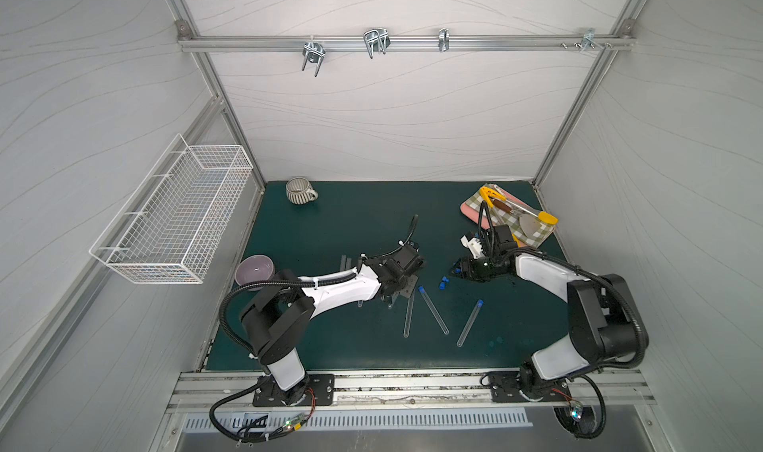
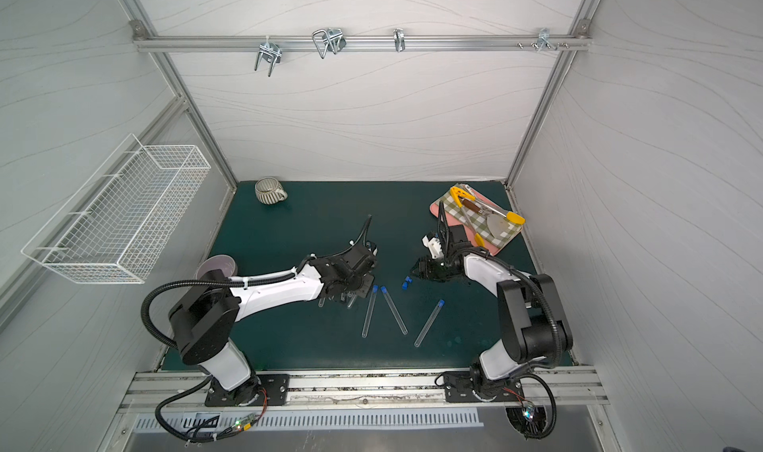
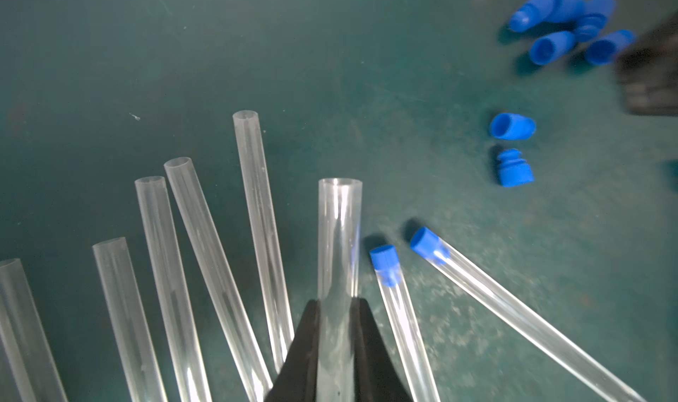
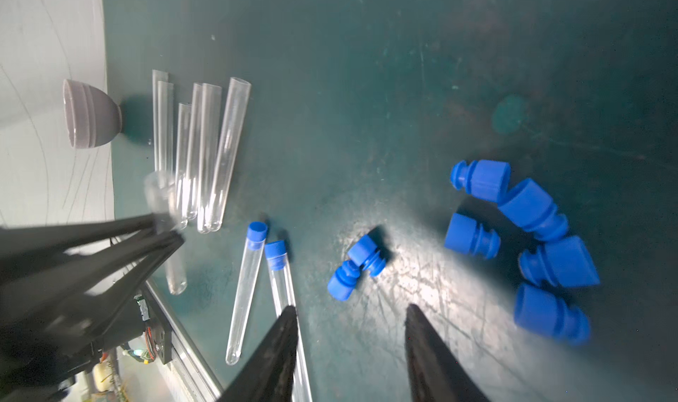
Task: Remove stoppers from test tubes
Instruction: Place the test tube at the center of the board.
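Jaws: left gripper (image 3: 337, 303) pinches test tube (image 3: 339, 227) (right gripper (image 4: 350, 308) parted).

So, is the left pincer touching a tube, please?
Touching: the left wrist view shows the left pincer shut on an uncapped tube, pressing both its sides.

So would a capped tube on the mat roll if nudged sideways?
Probably: the capped tube is a smooth round cylinder lying flat on the mat. Its wider blue stopper may swing it in an arc. Thin clear walls look slippery, perhaps fragile.
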### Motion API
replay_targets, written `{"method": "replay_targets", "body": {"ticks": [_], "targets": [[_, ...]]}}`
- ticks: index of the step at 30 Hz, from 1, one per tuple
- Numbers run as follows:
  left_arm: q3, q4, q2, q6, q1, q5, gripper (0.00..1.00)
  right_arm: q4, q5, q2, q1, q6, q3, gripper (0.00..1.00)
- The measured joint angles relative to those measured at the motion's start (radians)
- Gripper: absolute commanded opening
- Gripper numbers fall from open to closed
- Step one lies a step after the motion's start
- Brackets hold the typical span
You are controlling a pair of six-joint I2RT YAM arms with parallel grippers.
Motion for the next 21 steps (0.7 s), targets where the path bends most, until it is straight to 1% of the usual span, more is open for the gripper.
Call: {"method": "replay_targets", "body": {"ticks": [8,12,21], "targets": [[0.107,-0.002,0.124,-0.019,0.031,0.0,0.1,-0.041,0.007,-0.205,0.023,-0.007,-0.056,0.64],[0.146,-0.011,0.175,-0.022,0.04,0.0,0.11,-0.053,0.0,-0.246,0.026,-0.007,-0.068,0.68],[0.216,-0.041,0.259,-0.021,0.052,-0.014,0.17,-0.059,-0.016,-0.264,0.026,-0.006,-0.069,0.69]]}}
